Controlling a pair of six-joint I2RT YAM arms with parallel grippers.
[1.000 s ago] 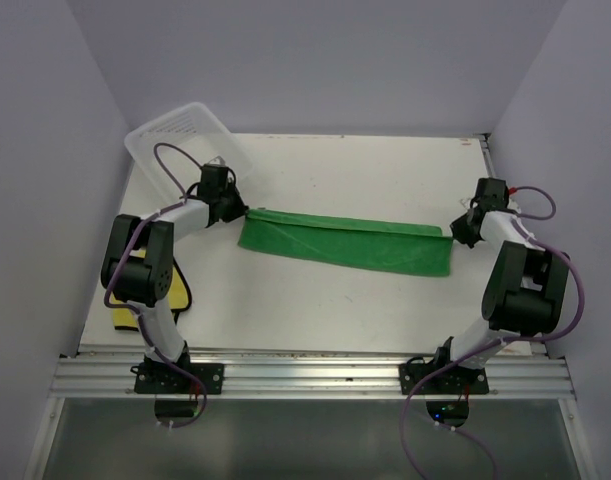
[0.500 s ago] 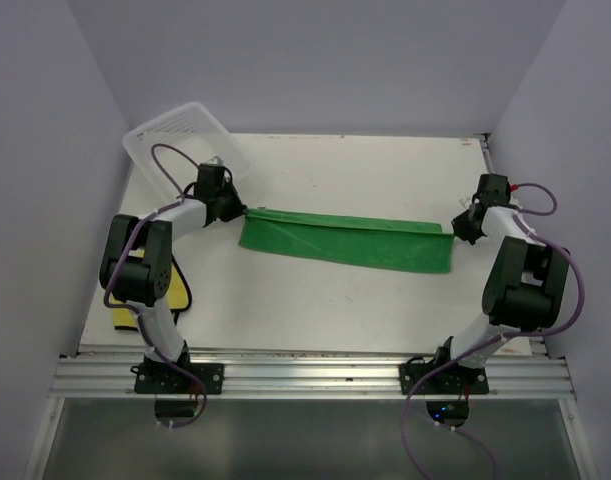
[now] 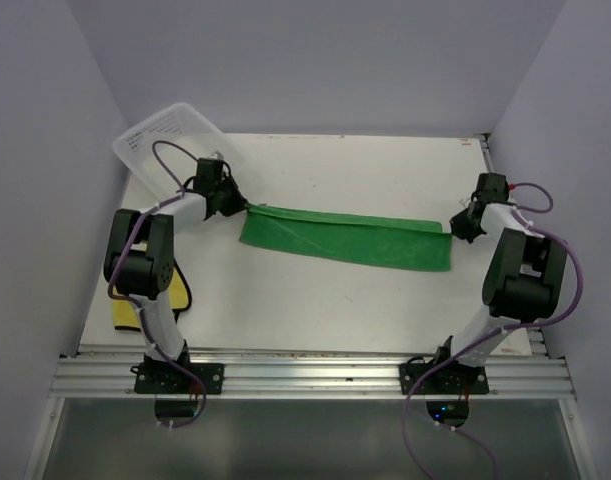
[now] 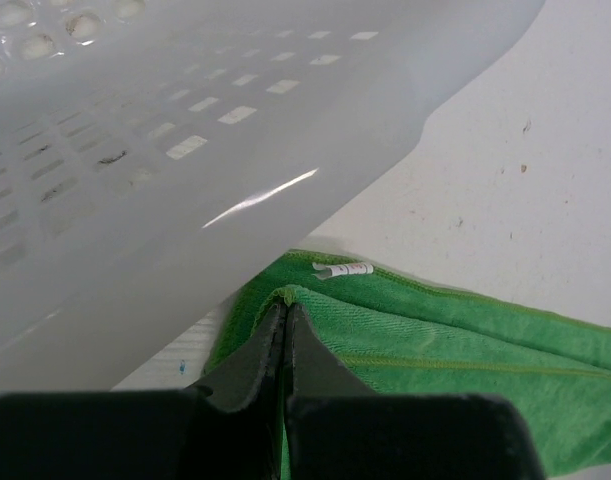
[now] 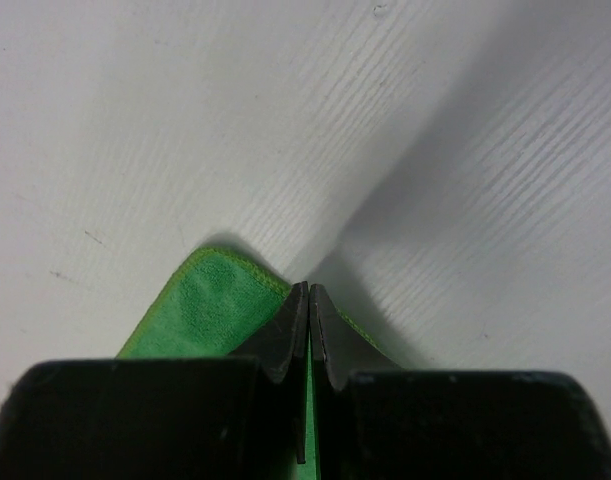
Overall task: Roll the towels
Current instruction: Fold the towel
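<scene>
The green towel (image 3: 345, 238) lies folded into a long strip across the table, stretched between my two grippers. My left gripper (image 3: 243, 206) is shut on its left corner, seen pinched between the jaws in the left wrist view (image 4: 285, 300), with the towel (image 4: 465, 350) and its small white label (image 4: 343, 269) beyond. My right gripper (image 3: 451, 230) is shut on the right corner; in the right wrist view (image 5: 307, 295) green cloth (image 5: 210, 300) shows between and beside the jaws. The yellow towel (image 3: 123, 316) with a black face lies at the near left, partly hidden behind the left arm.
The white mesh basket (image 3: 170, 135) stands tilted against the left wall at the back left, close to my left gripper; it fills the upper left of the left wrist view (image 4: 185, 130). Walls close the table on the left, back and right.
Both grippers have moved slightly toward the back, carrying the green towel's ends with them. The basket has shifted a little to the left.
</scene>
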